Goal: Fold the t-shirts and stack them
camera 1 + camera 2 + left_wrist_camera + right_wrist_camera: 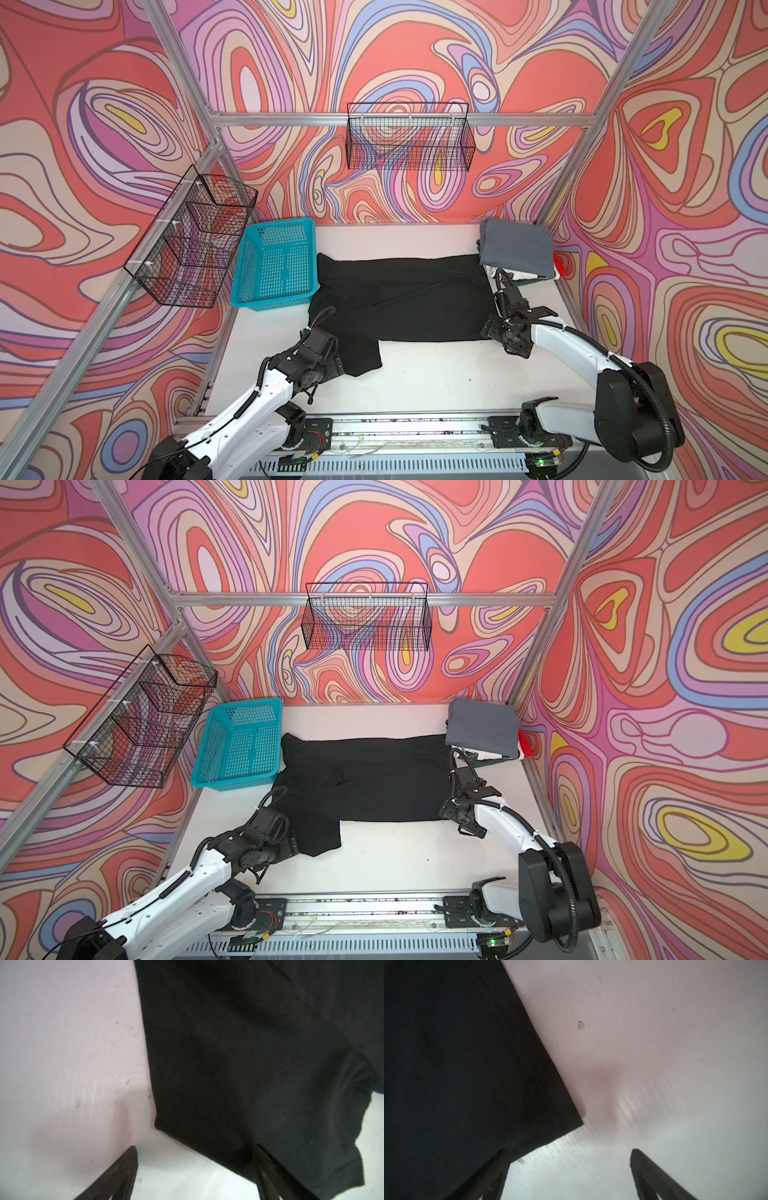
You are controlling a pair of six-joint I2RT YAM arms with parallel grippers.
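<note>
The black t-shirt [399, 299] [365, 779] lies flat in the middle of the white tabletop [415, 382]. It is spread out wide from left to right. One sleeve sticks out toward the near side at the left.

The left arm [266, 386] reaches in from the near left. The left jaws are wide open and hold nothing. In the left wrist view, one finger [268, 1159] is over the black cloth of that sleeve and the other finger [126, 1159] is over the bare tabletop. I cannot tell if they touch the cloth.

The right arm [561, 345] reaches in from the near right. The right jaws are wide open too and hold nothing. In the right wrist view, one finger [498, 1163] is at the edge of the shirt's near right corner and the other finger [643, 1165] is over the bare tabletop.

A pile of folded shirts sits in the far right corner. The grey t-shirt [517, 247] is on top. A bit of a white one [515, 276], a dark green one [536, 282] and a red one [561, 268] peek out from under it.

A turquoise basket [274, 266] stands at the far left, just beside the black t-shirt.
</note>
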